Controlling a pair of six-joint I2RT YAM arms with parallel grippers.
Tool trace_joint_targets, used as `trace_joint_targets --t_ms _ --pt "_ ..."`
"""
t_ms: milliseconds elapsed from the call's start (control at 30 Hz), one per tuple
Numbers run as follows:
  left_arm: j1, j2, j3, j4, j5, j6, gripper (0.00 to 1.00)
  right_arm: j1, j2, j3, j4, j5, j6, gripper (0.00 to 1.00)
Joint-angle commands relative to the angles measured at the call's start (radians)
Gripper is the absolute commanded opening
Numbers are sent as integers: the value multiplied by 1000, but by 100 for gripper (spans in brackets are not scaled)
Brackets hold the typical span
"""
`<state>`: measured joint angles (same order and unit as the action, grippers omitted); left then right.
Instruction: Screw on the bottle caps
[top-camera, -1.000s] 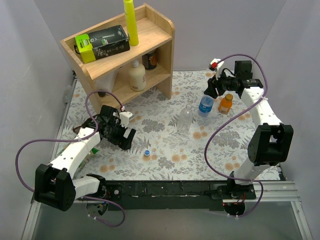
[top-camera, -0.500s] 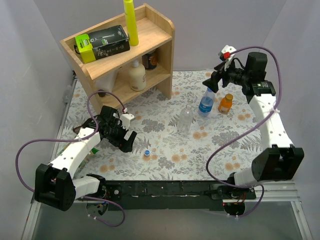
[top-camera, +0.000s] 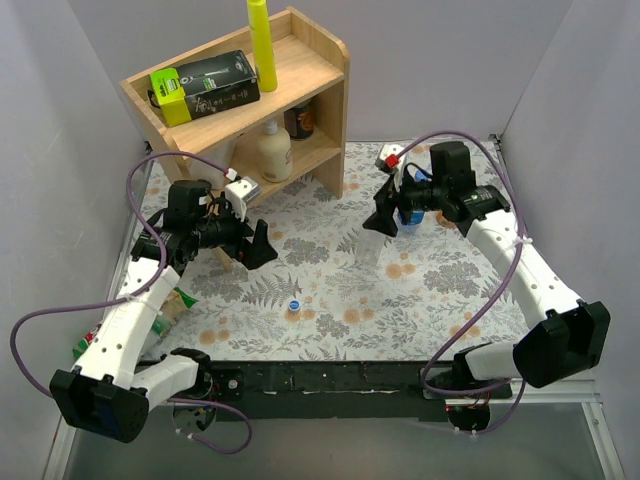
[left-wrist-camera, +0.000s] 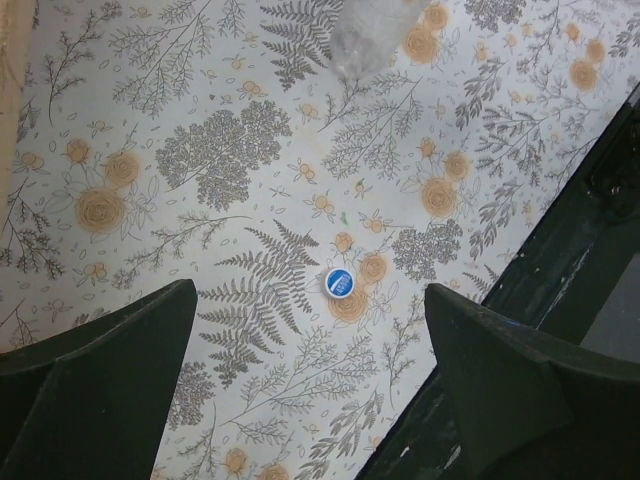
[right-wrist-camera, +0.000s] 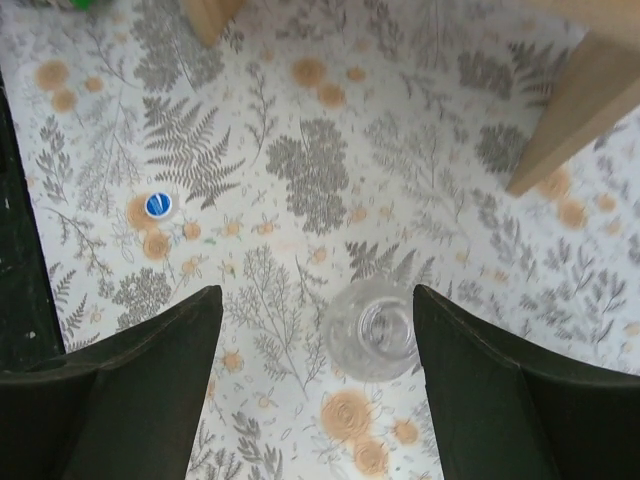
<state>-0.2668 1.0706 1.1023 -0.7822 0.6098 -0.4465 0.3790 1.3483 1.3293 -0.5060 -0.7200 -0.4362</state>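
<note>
Shift | right pincer (top-camera: 379, 222) now over clear bottle (right-wrist-camera: 372, 328) | left pincer (top-camera: 262, 247) raised

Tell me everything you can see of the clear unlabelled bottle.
The clear unlabelled bottle is small, see-through plastic with a narrow neck. Its mouth is open, uncapped. It stands upright on the floral mat, mid-table, apart from the blue-and-white cap. The right gripper hangs above it, jaws open; only the mat seems to touch it.
</note>
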Motion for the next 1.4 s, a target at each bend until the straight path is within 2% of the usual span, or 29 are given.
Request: trace_joint_targets --t_ms 0,300,467,667,867,967,1000,1100,1167,1200,1367 --pt "15 -14 13 29 42 -60 98 -5 -99 -117 166 95 28 83" --pt "70 43 40 -8 191 -67 98 -5 -84 -252 325 145 83 79" --pt "77 72 59 -26 212 -40 98 -6 -49 -285 429 172 111 78" --pt "69 176 145 -32 229 -17 97 -6 8 -292 488 185 128 74" --pt "-3 213 134 -15 214 14 95 -6 41 -326 491 179 120 58" --pt "-84 219 107 -17 174 55 96 -6 41 -334 495 140 125 37" --pt "-119 224 99 -12 165 74 96 -6 40 -325 492 125 128 23" --pt "-173 210 51 33 140 63 98 -6 25 -265 471 47 175 7" --pt "-202 190 3 134 95 3 98 -6 23 -207 448 -20 256 2" --pt "-212 186 -16 224 84 -20 98 -6 25 -185 443 -47 284 1" --pt "-285 219 -35 405 19 -99 98 -5 35 -86 423 -101 379 1"
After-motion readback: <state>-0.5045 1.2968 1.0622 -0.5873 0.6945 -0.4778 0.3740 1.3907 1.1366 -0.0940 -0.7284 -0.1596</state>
